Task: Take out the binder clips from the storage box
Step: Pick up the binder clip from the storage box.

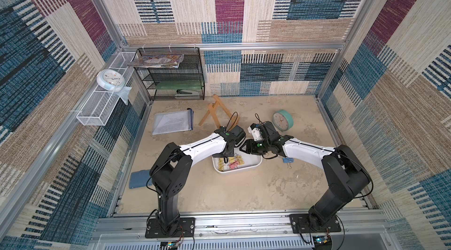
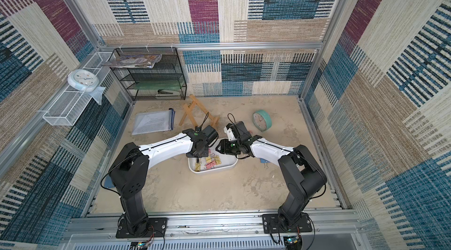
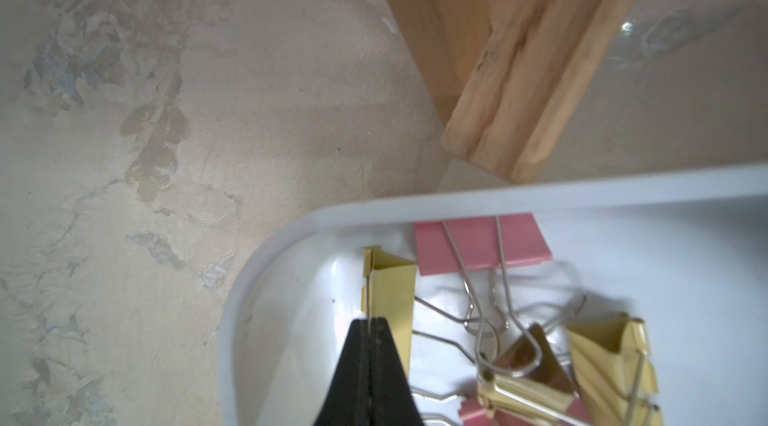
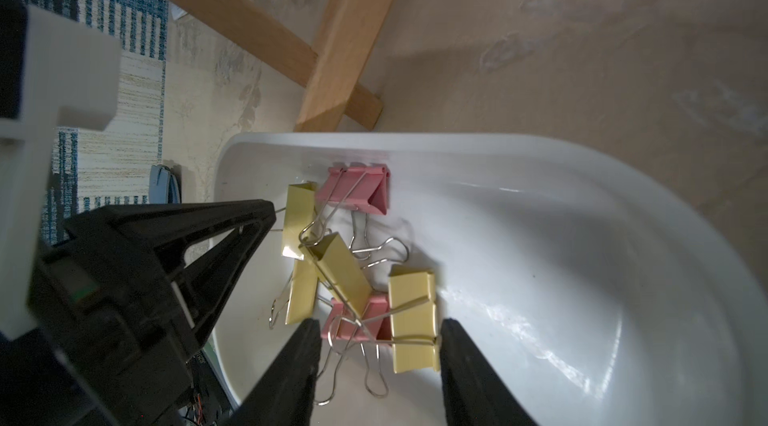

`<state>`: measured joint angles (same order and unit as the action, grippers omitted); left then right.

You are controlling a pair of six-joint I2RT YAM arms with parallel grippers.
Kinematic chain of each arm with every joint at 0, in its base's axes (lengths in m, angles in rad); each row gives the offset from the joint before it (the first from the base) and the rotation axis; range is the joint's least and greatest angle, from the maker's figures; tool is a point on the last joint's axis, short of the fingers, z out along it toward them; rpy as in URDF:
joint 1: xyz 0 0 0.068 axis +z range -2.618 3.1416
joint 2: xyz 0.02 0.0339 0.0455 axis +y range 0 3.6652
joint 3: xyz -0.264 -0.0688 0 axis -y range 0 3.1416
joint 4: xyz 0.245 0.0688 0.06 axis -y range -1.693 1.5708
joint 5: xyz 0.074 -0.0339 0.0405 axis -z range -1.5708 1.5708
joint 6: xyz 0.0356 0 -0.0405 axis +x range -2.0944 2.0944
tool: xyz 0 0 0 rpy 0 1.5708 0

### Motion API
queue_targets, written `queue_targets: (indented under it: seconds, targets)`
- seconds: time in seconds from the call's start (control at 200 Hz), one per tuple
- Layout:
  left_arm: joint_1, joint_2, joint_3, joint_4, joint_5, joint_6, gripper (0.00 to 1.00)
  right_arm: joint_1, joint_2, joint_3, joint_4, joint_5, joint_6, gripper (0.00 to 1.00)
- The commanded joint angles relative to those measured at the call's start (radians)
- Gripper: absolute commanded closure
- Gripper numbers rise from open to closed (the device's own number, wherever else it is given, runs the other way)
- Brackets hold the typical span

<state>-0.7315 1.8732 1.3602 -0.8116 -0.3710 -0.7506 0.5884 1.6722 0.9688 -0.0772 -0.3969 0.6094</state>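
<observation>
storage box (image 1: 249,162) sitting mid-table. right gripper (image 4: 380,328) hovering over it, half open, empty. left gripper (image 3: 368,322) pinching wire handle of yellow clip (image 3: 392,291) inside. binder clips (image 4: 340,274) lying inside: at least three yellow, two pink; one blue clip (image 1: 288,160) outside.

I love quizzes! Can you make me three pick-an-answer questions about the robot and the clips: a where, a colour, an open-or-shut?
1. Where is the blue clip? A in the storage box; B on the table outside it; C held in the air.
2. What colour clip does the left gripper pinch? A pink; B teal; C yellow.
3. The right gripper is: A open; B shut on a pink clip; C shut, empty.
Answers: 1 B, it lies on bare table. 2 C, shut jaws pinch a wire of the yellow clip. 3 A, its jaws stand apart.
</observation>
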Motion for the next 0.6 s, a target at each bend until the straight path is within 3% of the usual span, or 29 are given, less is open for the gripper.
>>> queue_targets:
  seconds: [0.0,0.3,0.596]
  targets:
    - [-0.009,-0.001,0.020,-0.052,-0.085,0.035,1.00,0.001,-0.005,0.011,0.009,-0.006,0.005,0.49]
    - [-0.075,0.034,0.116,-0.187,-0.306,0.076,1.00,0.001,0.018,0.019,0.017,-0.042,0.006,0.48]
    - [-0.091,-0.037,0.107,-0.212,-0.338,0.063,1.00,0.002,0.061,0.056,0.016,-0.094,-0.021,0.53]
